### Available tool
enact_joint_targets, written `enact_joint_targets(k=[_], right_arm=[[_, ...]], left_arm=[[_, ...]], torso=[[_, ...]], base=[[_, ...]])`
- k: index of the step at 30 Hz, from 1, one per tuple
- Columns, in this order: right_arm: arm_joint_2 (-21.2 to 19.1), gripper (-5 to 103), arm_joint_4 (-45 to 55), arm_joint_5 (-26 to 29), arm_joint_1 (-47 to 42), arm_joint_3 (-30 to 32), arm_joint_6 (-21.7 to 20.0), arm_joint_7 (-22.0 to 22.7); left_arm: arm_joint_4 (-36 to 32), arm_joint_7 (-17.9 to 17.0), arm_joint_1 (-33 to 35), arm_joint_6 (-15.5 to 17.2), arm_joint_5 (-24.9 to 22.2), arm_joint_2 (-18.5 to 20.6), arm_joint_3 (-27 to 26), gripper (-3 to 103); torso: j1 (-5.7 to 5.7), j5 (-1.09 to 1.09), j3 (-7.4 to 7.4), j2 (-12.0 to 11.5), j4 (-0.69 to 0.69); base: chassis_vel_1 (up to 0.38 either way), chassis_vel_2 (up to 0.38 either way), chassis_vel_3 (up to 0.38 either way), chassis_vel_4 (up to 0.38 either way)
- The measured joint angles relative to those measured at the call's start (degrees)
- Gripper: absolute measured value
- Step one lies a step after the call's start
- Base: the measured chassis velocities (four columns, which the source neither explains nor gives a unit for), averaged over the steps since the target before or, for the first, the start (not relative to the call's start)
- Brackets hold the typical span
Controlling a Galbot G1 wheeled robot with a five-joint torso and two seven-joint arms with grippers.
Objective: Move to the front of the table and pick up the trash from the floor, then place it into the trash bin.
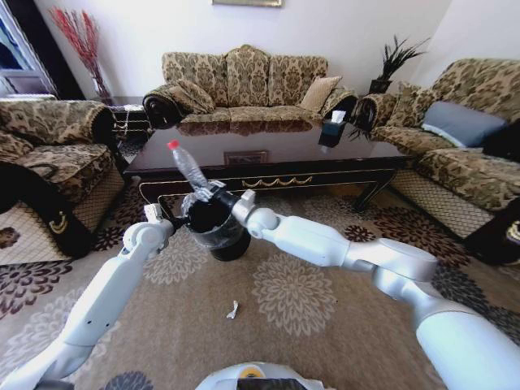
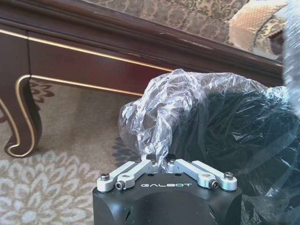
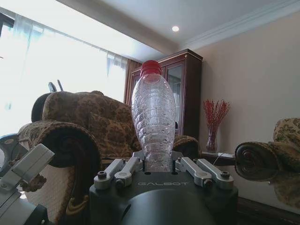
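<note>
Item: clear ribbed plastic bottle with red cap (image 1: 185,165), held by its base in the right hand (image 1: 213,195), jaws clamped narrow round the lower end, cap tilted up and away toward the glossy dark brown coffee worktop with gold trim (image 1: 268,154); the right wrist view shows the bottle (image 3: 154,123) standing straight out from the hand (image 3: 158,165). Location: directly over the small round black trash bin with crinkled clear-grey liner (image 1: 213,230), which stands on the beige medallion-patterned carpet floor (image 1: 325,325) just in front of the worktop. Companion item: left hand (image 1: 153,213), beside the bin's rim, jaws closed on a bunched fold of the liner (image 2: 161,112), seemingly steadying the bin (image 2: 234,136) and keeping its mouth spread. Step in hand, as judged: the drop. Handling notes: the bottle is long and its cap leans out beyond the rim, so lower or tip it until most of its length sits above the opening before the jaws part; release low, since a light empty bottle is likely to bounce off the rim or liner. Keep the left grip on the liner firm, for a thin film may slip or fold over the mouth. Outstanding: small white paper scrap (image 1: 232,309) lies on the carpet nearer the robot, apart from the bin, not yet collected.
</note>
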Motion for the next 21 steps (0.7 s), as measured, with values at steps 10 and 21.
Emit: enact_joint_targets(k=[10, 21], right_arm=[[-4.16, 41, 1.24, -0.76, -0.19, -1.45, -0.60, 1.35], [-7.88, 84, 2.97, -1.54, 0.66, -2.81, 0.30, 1.97]], left_arm=[[-3.05, -0.06, 2.58, 0.15, -0.32, 1.23, -2.72, 3], [-4.40, -0.09, 5.15, 0.15, -1.12, 3.41, -6.18, 3]], torso=[[-0.01, 0.02, 0.00, 0.00, -0.01], [-0.01, 0.02, -0.01, 0.00, 0.01]], base=[[0.000, 0.000, 0.000, 0.000], [0.000, 0.000, 0.000, 0.000]])
